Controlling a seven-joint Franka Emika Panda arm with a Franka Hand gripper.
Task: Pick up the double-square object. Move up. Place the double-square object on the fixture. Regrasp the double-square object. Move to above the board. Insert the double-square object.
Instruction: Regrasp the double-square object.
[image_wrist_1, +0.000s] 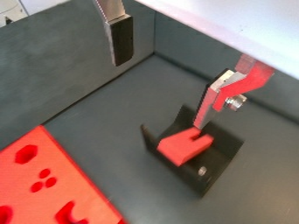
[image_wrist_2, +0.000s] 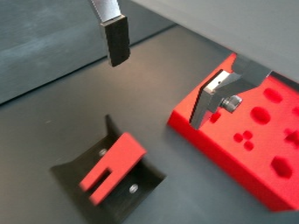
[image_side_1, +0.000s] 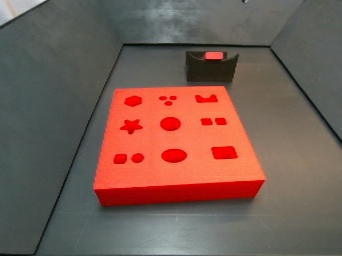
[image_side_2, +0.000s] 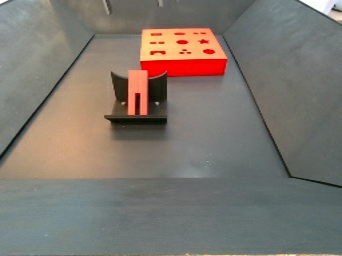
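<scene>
Looking at the gripper (image_wrist_1: 176, 66) first: the two silver fingers are spread wide with nothing between them, one finger (image_wrist_1: 121, 33) with its dark pad and the other finger (image_wrist_1: 222, 94) well apart from it. Both wrist views show bare floor in the gap, so it's empty and hanging above the fixture (image_wrist_1: 216, 157). Only its fingertips show at the top edge of the side views.

The double-square object (image_wrist_1: 183, 144) is sitting in the fixture, leaning against its upright back with the lower end out on the base plate. In a side view the peg (image_side_2: 139, 92) is a long red bar sloping up the bracket (image_side_2: 136, 118), with a groove running down its face.

From the fixture, the board (image_side_2: 185, 50) lies well apart, further along the floor.

So the thing that matters for the regrasp, I'd say: the peg lies below the fingers and a bit off the midline of the gap. Its long axis runs up the fixture's back, so the fingers need to come down either side of that bar, across its narrow width.
</scene>
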